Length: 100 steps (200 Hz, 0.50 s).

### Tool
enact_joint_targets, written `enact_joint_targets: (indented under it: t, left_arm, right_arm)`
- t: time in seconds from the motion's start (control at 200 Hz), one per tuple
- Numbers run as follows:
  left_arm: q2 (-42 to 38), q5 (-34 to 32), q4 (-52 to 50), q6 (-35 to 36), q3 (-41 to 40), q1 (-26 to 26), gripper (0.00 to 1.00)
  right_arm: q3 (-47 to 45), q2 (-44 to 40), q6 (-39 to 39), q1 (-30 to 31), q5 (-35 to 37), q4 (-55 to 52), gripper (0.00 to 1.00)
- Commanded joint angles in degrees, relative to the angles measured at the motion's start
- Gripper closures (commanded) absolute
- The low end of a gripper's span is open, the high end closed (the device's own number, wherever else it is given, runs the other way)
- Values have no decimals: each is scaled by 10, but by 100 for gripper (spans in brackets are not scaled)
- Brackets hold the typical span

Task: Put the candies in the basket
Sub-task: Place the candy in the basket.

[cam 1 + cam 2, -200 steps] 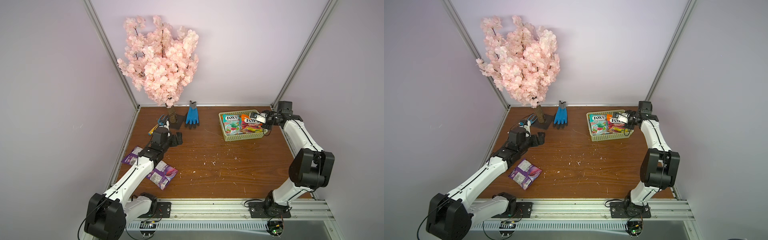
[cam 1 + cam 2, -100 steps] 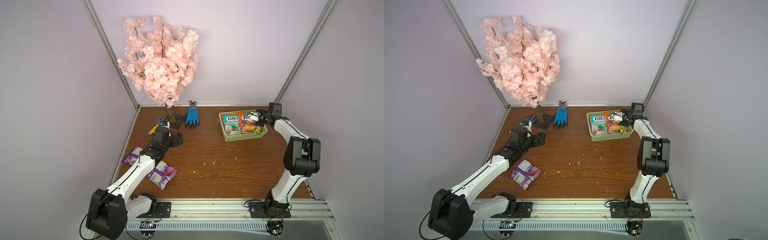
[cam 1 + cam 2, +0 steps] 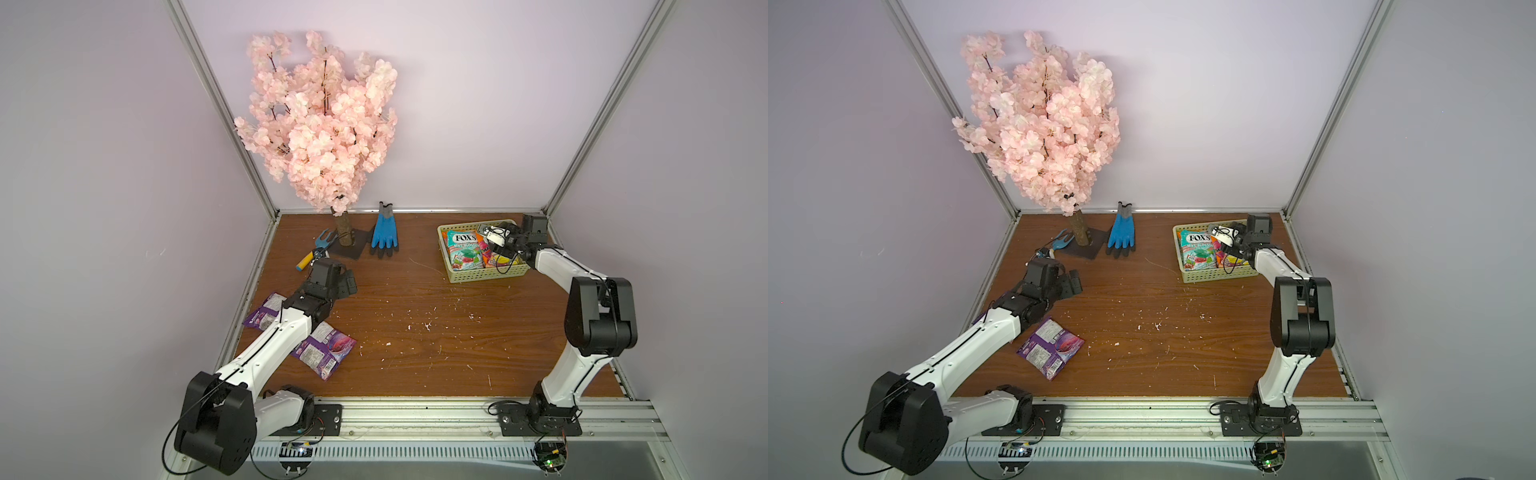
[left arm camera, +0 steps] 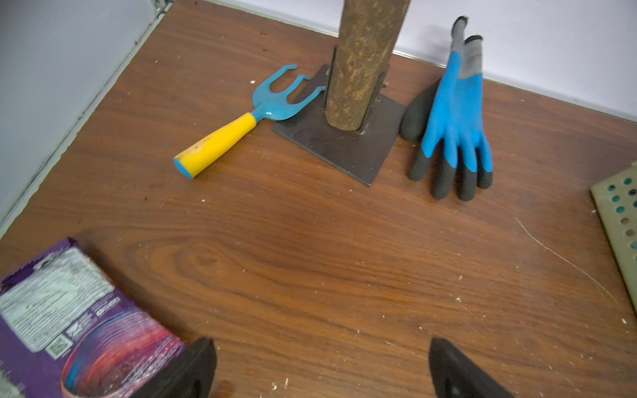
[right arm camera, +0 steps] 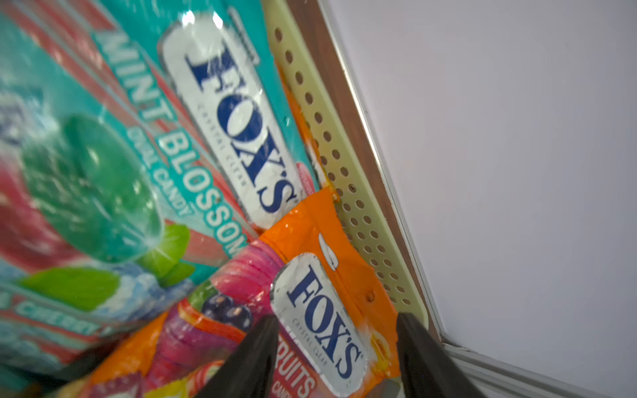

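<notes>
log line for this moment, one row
right gripper open over orange packet in basket | left gripper open, empty | two purple packets on table

basket (image 3: pixel 490 275): pale yellow-green, perforated walls, upright near the far right corner of the table (image 3: pixel 415 299).
teal packet (image 3: pixel 462 249): lying in the basket's left half, front up, "FOX'S" logo showing.
orange packet (image 5: pixel 310 237): in the basket just beside it, front up, overlapping the teal packet's edge.
purple packets (image 3: pixel 328 349): two, white-label backs up, flat near the table's left edge, well apart from the basket.

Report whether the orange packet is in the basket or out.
In. The orange packet lies inside the basket by its perforated wall, over the teal packet; right gripper open above it.
</notes>
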Motion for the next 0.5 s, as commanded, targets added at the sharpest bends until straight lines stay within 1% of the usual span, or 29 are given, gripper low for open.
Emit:
enact_joint_targets:
  t: [0.0,0.045,0.1,0.195,0.265,0.295,0.305,0.32,0.33,0.41,0.445,0.495]
  left_arm:
    - [-7,-42,-59,-84,-14,29,1]
    - [-8,-46,-77,-115,-18,40,1]
    - [-7,-60,-100,-145,-20,47,6]
    - [3,-89,-151,-199,-12,46,16]
    - [13,-93,-185,-233,-6,47,21]
    - [17,-88,-198,-246,-6,47,23]
    - [19,-85,-203,-251,-6,48,24]
    - [21,-82,-210,-259,-5,48,25]
    - [23,-78,-214,-264,-5,48,25]
    - [33,-44,-246,-289,-6,48,34]
    - [34,-24,-256,-288,-5,48,37]
    - [31,-2,-261,-281,-8,42,41]
  right_arm:
    - [-26,-60,147,39,45,69,33]
    - [-43,-76,179,61,64,81,31]
    - [-63,-95,219,91,88,95,27]
    - [-101,-134,264,145,91,110,24]
    - [-128,-163,332,176,97,142,21]
    - [-136,-175,361,185,87,148,19]
    - [-138,-178,371,187,82,150,15]
    - [-141,-185,383,190,73,152,4]
    - [-144,-188,395,193,68,156,1]
    - [-166,-214,481,203,39,179,1]
    - [-175,-226,531,205,49,188,1]
    - [-185,-239,622,205,77,196,1]
